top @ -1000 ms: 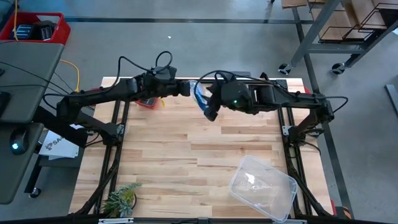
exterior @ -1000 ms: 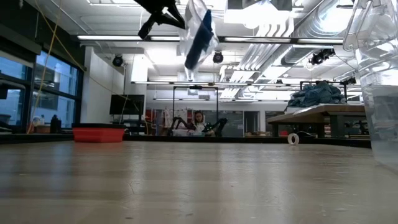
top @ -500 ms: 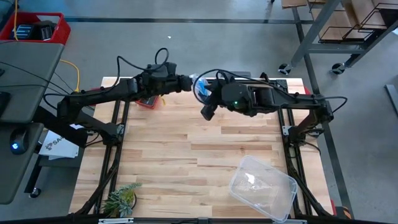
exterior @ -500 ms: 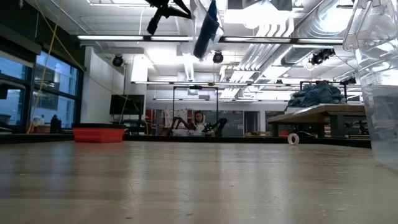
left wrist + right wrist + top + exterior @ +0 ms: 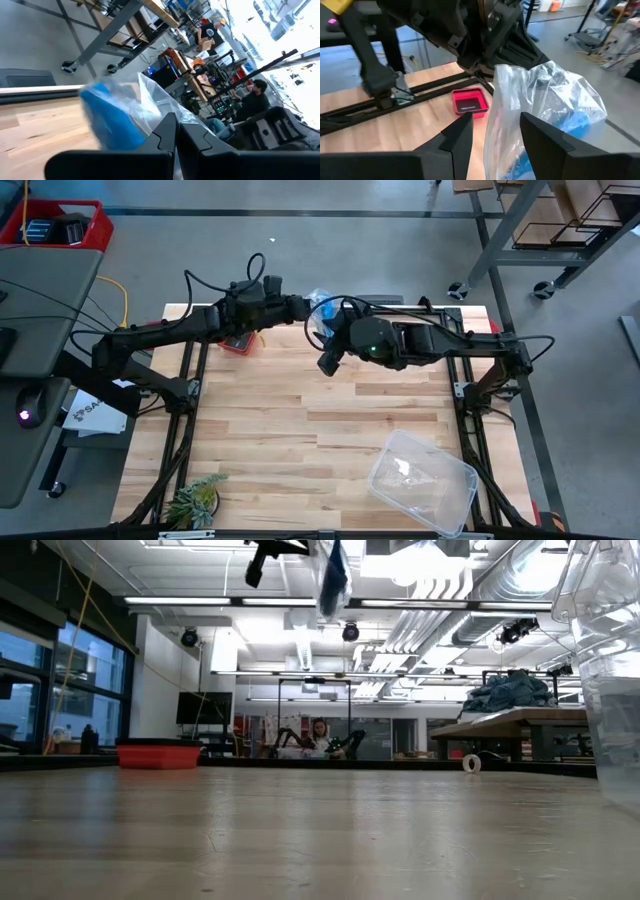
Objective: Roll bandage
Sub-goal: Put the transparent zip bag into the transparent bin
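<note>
Left pincer [image 5: 303, 310] was clamped tight on the upper edge of a clear plastic bag [image 5: 318, 320], up in the air over the far edge of the surface [image 5: 330, 430], approx 12 o'clock in the high view. In its own wrist view the two fingers [image 5: 165, 132] met w/ bag film [image 5: 155, 100] pinched between them.

Right pincer [image 5: 328, 358] was spread fairly wide, not closed on anything. Its fingers [image 5: 462, 132] straddled the hanging bag [image 5: 540, 100] in the wrist view; couldn't tell if the pads touched the film. Sat just at 5 o'clock from the left pincer, arm coming in from 3 o'clock.

Bandage [image 5: 322, 332] was inside the bag, bright blue, bunched up at the lower part. Visible through the film in left wrist view [image 5: 110, 120] and right wrist view [image 5: 575, 122]. Low view showed bag w/ blue bandage [image 5: 334, 565] dangling at frame top, well clear of the surface [image 5: 320, 840], dark arm parts beside it.

Small red tray [image 5: 237, 344] lay on the surface at approx 10 o'clock, partly under the left arm; also seen in right wrist view [image 5: 469, 104] and low view [image 5: 158, 754]. Clear plastic container [image 5: 422, 480] sat at 5 o'clock near the front edge. Small green plant [image 5: 195, 500] at 7 o'clock corner. Person in the room background in low view [image 5: 320, 735].
</note>
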